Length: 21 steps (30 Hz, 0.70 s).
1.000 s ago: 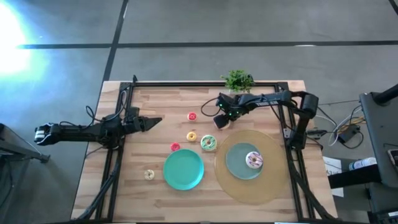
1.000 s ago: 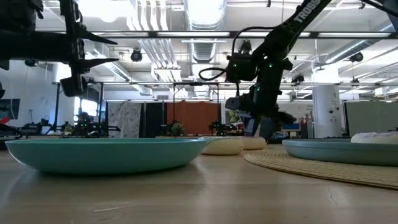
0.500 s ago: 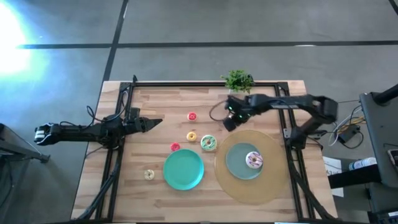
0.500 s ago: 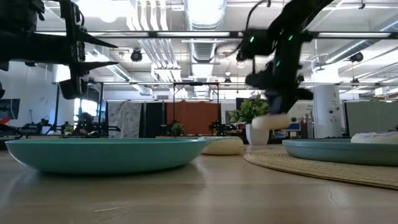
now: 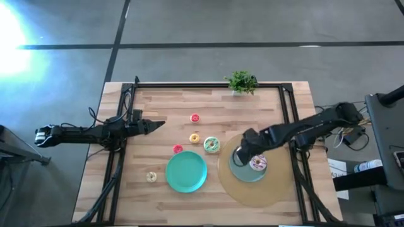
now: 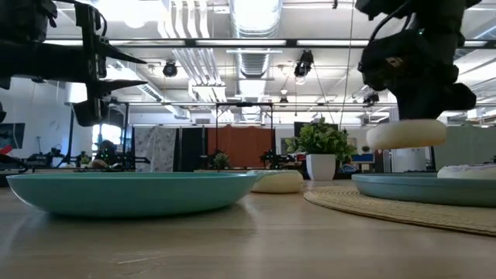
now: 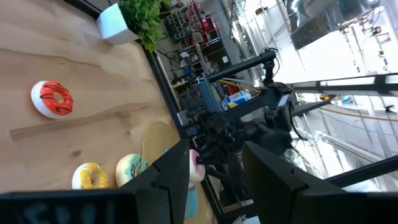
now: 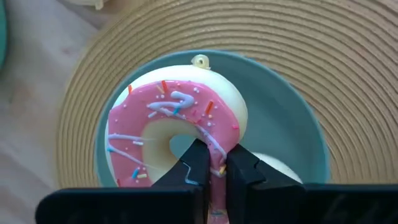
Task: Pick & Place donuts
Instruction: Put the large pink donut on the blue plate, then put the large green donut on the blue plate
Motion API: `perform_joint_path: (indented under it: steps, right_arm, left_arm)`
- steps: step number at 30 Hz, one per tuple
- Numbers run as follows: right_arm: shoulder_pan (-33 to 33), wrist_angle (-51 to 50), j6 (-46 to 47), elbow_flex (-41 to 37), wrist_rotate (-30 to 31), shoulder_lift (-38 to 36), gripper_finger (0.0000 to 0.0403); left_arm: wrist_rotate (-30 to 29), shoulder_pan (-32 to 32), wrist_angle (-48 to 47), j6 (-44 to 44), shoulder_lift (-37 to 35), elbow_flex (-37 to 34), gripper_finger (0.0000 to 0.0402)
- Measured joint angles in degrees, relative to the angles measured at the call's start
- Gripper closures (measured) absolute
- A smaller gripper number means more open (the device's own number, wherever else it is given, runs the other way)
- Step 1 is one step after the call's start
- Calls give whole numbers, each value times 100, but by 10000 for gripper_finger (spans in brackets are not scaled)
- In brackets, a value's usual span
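Note:
My right gripper (image 5: 242, 155) is shut on a pink-frosted sprinkled donut (image 8: 177, 134) above the small teal plate (image 5: 238, 169), which sits on a round woven mat (image 5: 271, 189). A white-frosted donut (image 5: 257, 163) lies on that plate. On the wood lie a red donut (image 5: 194, 118), a yellow one (image 5: 194, 138), a green-white one (image 5: 211, 145), another red one (image 5: 178, 149) and a cream one (image 5: 151, 177). My left gripper (image 5: 158, 123) waits open and empty at the table's left, above the wood. My right gripper pinches the donut's ring (image 8: 217, 160) between its two fingers, one fingertip (image 8: 194, 155) at the hole's edge, the other outside the ring. The fingers come from above. The donut (image 6: 407, 133) hangs level, frosting up, clear of the plate (image 6: 418, 186).
A larger teal plate (image 5: 186, 171) lies near the table's middle front. A potted plant (image 5: 241, 82) stands at the far edge. Black frame rails run along both sides of the table. Bare wood lies between the left gripper and the donuts.
My right gripper has risen from the wood near the plant with the pink donut and has carried it toward the near right, over the small plate on the mat. The donut hangs clear of the table, level.

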Motion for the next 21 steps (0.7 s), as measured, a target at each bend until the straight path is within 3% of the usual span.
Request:
perform_joint_path:
  steps: [4, 10, 15, 21]
  right_arm:
    - [177, 83, 36, 88, 388, 397, 356]
    - [169, 46, 7, 149, 547, 865, 266]
    - [189, -103, -332, 335, 567, 888, 198]
    - [174, -1117, -609, 745, 1051, 695, 158]
  left_arm:
    - [0, 0, -2, -22, 0, 0, 278]
    - [0, 0, -2, -57, 0, 0, 278]
    - [-25, 2, -4, -46, 0, 0, 278]
    - [-42, 2, 0, -382, -2, 0, 278]
